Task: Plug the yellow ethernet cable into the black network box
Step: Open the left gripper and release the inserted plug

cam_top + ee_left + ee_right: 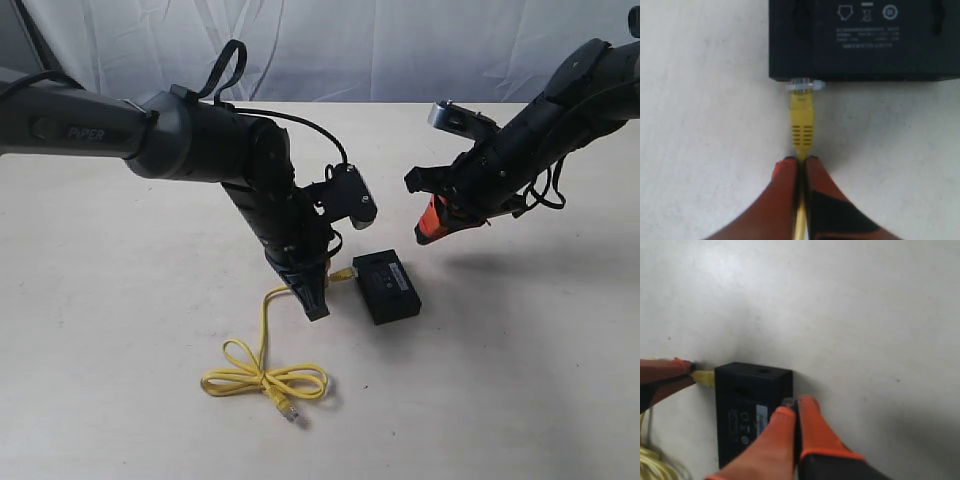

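Yellow ethernet cable (265, 375) is laid on the pale table (520, 400), mostly bundled in flat loops to the near left of the black network box (386, 287) in the ext. view. One free plug end is lying beside the loops, well apart from the box, while the other end is run up to the box. That end is pinched by the left gripper (800, 162), whose orange fingers (785, 200) are closed on the cord just behind the yellow boot. The clear plug (804, 85) is seen touching the box's side at a port near one corner; how far it is seated can't be told. The box is laid flat on the table, face w/ white markings up. In the ext. view the left gripper is angled steeply down, tips at table level just beside the box. The right gripper (428, 228) is held up off the table on the box's other side & apart from it, its fingers (812, 425) shut together w/ nothing seen between them.
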Controlling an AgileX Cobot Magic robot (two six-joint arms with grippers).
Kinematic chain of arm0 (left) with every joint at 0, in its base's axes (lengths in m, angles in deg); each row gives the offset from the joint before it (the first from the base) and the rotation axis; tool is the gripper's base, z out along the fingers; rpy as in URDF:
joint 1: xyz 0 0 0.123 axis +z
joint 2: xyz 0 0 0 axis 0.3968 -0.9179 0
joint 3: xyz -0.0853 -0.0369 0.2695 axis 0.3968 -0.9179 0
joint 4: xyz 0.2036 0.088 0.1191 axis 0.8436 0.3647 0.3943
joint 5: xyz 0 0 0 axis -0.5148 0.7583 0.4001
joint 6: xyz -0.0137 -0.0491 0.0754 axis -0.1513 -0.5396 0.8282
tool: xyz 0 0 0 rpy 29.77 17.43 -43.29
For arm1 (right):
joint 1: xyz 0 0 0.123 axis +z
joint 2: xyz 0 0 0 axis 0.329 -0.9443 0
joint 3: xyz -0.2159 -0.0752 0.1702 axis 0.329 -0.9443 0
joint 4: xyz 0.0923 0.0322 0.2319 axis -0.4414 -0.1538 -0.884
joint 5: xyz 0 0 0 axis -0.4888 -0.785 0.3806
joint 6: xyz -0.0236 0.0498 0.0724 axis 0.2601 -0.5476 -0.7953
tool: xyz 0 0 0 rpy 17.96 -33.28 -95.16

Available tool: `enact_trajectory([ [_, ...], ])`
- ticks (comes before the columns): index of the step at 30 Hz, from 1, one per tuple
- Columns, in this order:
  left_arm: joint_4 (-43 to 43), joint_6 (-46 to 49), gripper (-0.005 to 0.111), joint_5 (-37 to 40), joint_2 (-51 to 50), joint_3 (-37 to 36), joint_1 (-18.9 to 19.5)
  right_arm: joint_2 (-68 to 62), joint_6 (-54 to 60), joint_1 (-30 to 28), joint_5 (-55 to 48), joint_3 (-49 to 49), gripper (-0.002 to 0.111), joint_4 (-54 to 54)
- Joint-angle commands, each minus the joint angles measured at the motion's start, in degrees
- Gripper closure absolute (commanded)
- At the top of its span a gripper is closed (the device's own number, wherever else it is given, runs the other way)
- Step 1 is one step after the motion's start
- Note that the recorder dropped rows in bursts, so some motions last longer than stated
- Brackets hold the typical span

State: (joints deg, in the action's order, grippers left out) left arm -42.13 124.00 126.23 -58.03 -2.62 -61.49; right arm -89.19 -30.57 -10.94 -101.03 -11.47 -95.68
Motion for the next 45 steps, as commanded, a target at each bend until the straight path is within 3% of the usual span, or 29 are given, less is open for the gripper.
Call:
enact_trajectory([
  [1,-0.75,-0.42,0.107,-0.39,0.52,0.21,-0.23,0.47,0.2,-0.16,-2.88,0.0,0.109,-0.91],
  [10,-0.63,-0.42,0.103,-0.78,0.52,0.21,-0.23,0.47,0.2,-0.16,-3.51,0.0,0.109,-0.91],
  [21,-0.53,-0.42,0.065,-1.39,0.52,0.21,-0.23,0.47,0.2,-0.16,-3.27,0.0,0.109,-0.91],
  [45,0.94,-0.42,0.069,1.32,6.15,0.21,-0.23,0.47,0.32,-0.16,-3.27,0.0,0.109,-0.91],
])
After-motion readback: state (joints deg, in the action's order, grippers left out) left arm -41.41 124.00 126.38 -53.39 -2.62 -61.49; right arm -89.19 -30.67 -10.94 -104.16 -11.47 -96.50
